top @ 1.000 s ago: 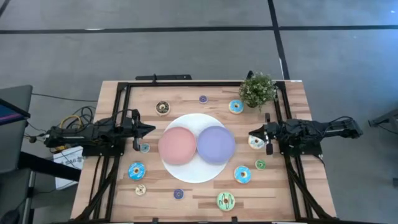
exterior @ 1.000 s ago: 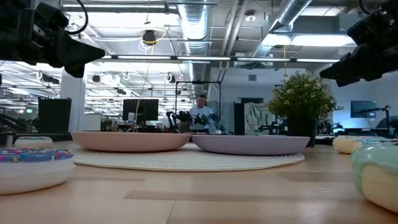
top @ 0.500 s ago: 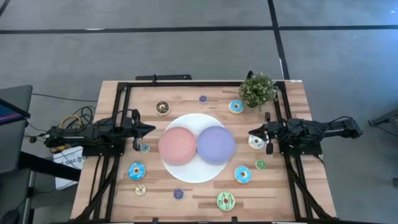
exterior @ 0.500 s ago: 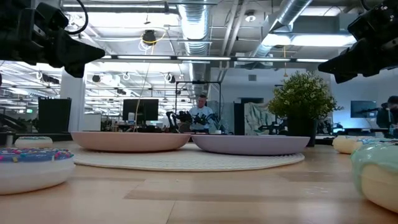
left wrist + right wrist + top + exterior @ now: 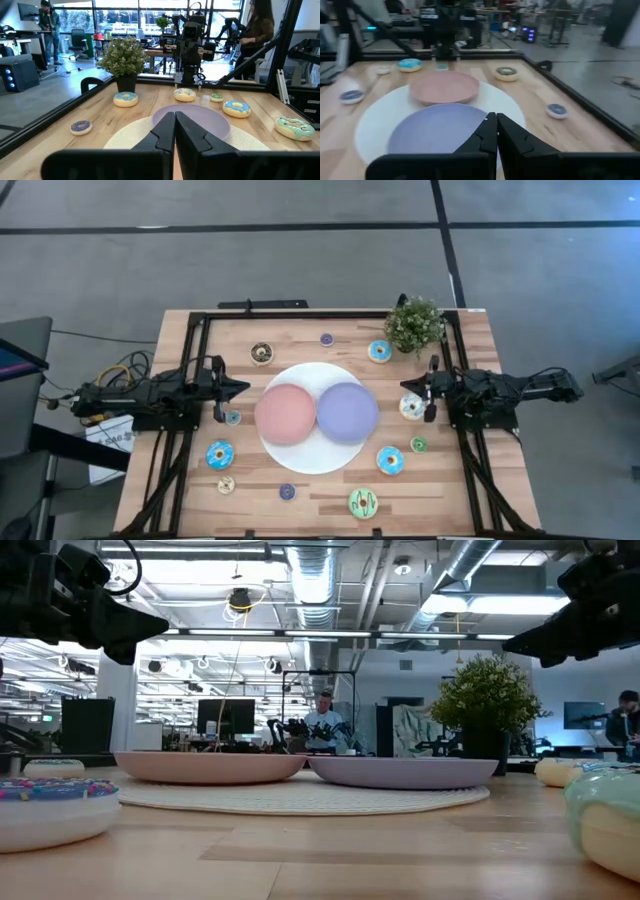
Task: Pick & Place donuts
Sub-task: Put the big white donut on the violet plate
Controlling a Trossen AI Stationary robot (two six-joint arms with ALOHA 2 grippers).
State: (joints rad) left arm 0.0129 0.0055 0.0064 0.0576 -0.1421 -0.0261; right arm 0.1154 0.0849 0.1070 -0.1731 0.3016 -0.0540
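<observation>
Donuts lie scattered over the wooden surface (image 5: 470,350), none on either plate. At the left side, the left tool (image 5: 243,387) hovers with its fingers pressed together, empty, pointing toward the middle. Just beneath its tip sits a small blue donut (image 5: 232,417). Nearer the front edge on that side lie a large blue donut (image 5: 219,454) and a small tan donut (image 5: 226,485). Toward the back lies a brown donut (image 5: 261,353).

In the middle, a white round mat (image 5: 312,459) carries a pink plate (image 5: 286,413) and a purple plate (image 5: 347,411), side by side and touching. A small purple donut (image 5: 287,492) lies in front of the mat, and another small purple donut (image 5: 326,339) lies behind it.

Right of the mat, a blue-iced donut (image 5: 379,351) rests just beside a potted plant (image 5: 415,324) at the back. A green donut (image 5: 363,502) sits near the front edge, another blue donut (image 5: 390,460) lies at the mat's rim, and a small green donut (image 5: 418,444) lies just beyond it. The right tool (image 5: 404,387) hangs over a white donut (image 5: 410,409), its fingers shut together on nothing, pointing at the purple plate.

In the room behind, seen from the low view, a person (image 5: 325,725) sits at a desk.
</observation>
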